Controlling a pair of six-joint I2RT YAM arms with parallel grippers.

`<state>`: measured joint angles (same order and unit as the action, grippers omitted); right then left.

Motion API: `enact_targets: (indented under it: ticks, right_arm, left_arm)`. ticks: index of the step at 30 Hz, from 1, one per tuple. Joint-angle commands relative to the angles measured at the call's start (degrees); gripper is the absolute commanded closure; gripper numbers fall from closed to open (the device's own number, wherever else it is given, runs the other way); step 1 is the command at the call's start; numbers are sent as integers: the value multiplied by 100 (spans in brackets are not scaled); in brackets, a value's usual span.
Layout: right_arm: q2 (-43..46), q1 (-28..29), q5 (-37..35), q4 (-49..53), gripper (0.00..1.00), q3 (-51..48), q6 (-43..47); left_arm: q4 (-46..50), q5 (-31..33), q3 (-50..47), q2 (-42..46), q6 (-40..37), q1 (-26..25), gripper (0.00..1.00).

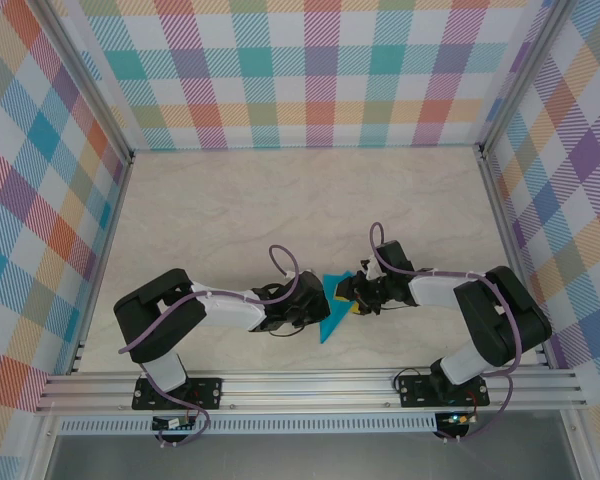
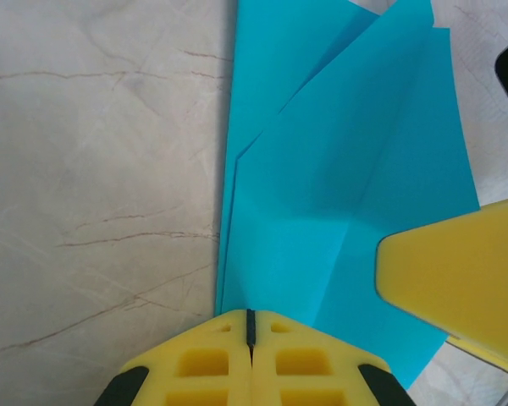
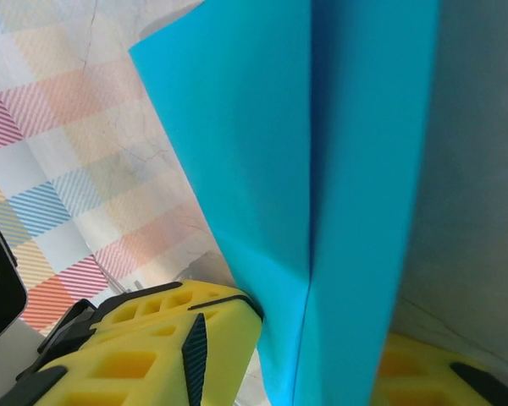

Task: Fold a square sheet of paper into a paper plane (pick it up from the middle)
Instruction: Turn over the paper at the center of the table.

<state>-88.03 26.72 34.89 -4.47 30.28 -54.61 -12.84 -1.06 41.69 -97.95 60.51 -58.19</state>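
Observation:
The teal-blue sheet of paper [image 1: 332,318] is folded into a pointed paper plane shape and sits between my two grippers near the table's front. In the left wrist view the paper [image 2: 347,169] lies on the marble top with layered diagonal flaps. My left gripper [image 2: 250,326] is shut, its tips resting at the paper's near edge. One yellow finger [image 2: 449,279] of the right gripper reaches over the paper's right side. My right gripper [image 3: 322,330] is open with the creased paper [image 3: 271,152] between its fingers, and the left finger [image 3: 178,338] touches it. From above, left gripper [image 1: 318,300] and right gripper [image 1: 352,297] nearly meet.
Checked walls [image 1: 310,80] and aluminium posts close in the table on three sides. A metal rail [image 1: 310,385] runs along the front by the arm bases. The marble tabletop [image 1: 310,200] stretches away beyond the grippers.

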Motion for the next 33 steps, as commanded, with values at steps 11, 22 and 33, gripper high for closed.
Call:
enact_targets:
  ticks: [11,22,33]
  right_arm:
    - [-482,120,-80,-169,78,416,473]
    - [-540,153,-111,189,95,634,1080]
    - [463,195,-1776,3405,99,1971,2360]
  left_arm:
    - [-298,7,-288,144,356,89,100]
    - [-337,46,-343,301,323,89,100]
    - [519,842,-834,1725,82,84,96]
